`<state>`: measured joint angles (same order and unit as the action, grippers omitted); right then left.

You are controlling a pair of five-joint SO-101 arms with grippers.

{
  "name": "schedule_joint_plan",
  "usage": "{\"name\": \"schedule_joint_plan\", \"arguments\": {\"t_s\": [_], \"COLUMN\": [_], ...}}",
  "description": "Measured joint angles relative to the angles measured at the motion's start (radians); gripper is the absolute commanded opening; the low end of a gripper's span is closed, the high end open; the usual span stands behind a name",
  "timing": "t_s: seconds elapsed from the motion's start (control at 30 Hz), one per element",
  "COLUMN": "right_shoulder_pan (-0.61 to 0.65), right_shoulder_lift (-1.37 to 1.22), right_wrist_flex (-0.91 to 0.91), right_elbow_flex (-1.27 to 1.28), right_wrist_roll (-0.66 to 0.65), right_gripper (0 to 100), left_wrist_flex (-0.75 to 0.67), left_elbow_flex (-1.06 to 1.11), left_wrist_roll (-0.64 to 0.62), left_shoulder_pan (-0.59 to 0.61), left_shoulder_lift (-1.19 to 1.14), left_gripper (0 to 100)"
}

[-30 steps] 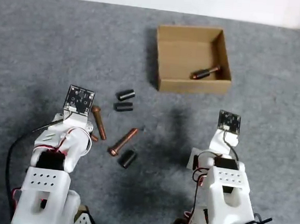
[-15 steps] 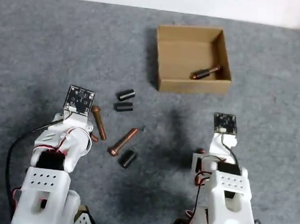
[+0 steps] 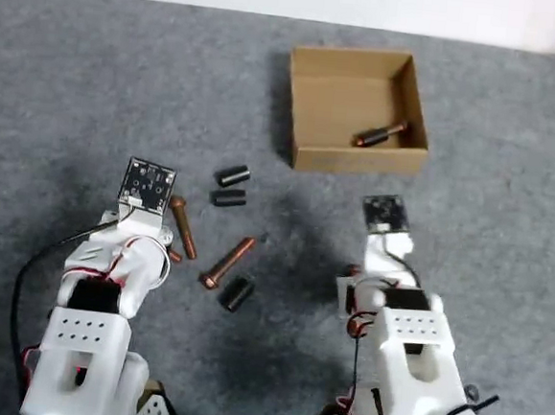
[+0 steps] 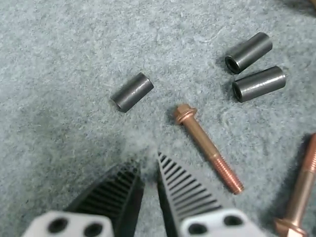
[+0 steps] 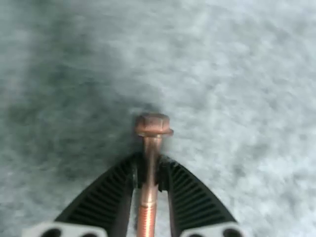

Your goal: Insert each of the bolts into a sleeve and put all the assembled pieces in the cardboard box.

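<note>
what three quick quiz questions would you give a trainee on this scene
1. True or false: the right hand is shut on a bolt.
2. How many empty sleeves lie loose on the table?
3. What lies in the cardboard box? A: nothing. B: one assembled piece. C: two bare screws.

Key: 1 true; 2 three; 3 B.
</note>
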<state>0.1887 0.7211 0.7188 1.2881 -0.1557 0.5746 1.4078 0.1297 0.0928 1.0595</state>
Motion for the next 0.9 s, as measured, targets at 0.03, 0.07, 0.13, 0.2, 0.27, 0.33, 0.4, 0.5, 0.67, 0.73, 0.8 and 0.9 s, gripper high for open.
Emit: {"name": "schedule_joint_plan", "arguments": {"t_s": [0.03,0.07,0.13,0.2,0.27,0.33,0.4,0.5,0.67,0.73,0.8,0.9], "right_shoulder_pan": [0.015,0.028,0.043,0.044,0.044,0.044,0.044,0.044,0.044,0.044,0.044,0.044], "right_shoulder_lift": [0.000,0.000,-0.002,0.002,0.003,0.003,0.003,0.003,0.003,0.003,0.003,0.003], "right_wrist_flex": [-0.015,-0.032,-0.084,-0.132,-0.175,-0.198,-0.206,-0.210,-0.210,-0.210,-0.210,-0.212], "right_elbow_flex": [0.000,0.000,0.000,0.021,0.066,0.094,0.100,0.101,0.101,0.101,0.101,0.104], "right_wrist_roll": [0.000,0.000,0.000,0.000,-0.003,-0.003,-0.003,-0.003,-0.003,-0.003,-0.003,-0.003], "right_gripper": [0.5,0.5,0.5,0.5,0.5,0.5,0.5,0.5,0.5,0.5,0.5,0.5], "left_wrist_flex": [-0.003,-0.005,-0.005,-0.005,-0.005,0.006,0.031,0.072,0.166,0.210,0.238,0.269], "left_elbow_flex": [-0.008,-0.025,-0.081,-0.152,-0.235,-0.324,-0.425,-0.583,-0.801,-0.865,-0.895,-0.899], "left_wrist_roll": [0.000,0.000,0.006,0.051,0.104,0.137,0.147,0.178,0.362,0.379,0.377,0.269], "left_shoulder_pan": [0.000,0.000,0.000,0.000,-0.011,-0.031,-0.049,-0.075,-0.164,-0.176,-0.172,-0.169], "left_shoulder_lift": [-0.021,-0.049,-0.132,-0.250,-0.388,-0.529,-0.643,-0.744,-0.841,-0.872,-0.907,-0.956], "left_gripper": [1,1,1,1,1,1,1,1,1,1,1,1]}}
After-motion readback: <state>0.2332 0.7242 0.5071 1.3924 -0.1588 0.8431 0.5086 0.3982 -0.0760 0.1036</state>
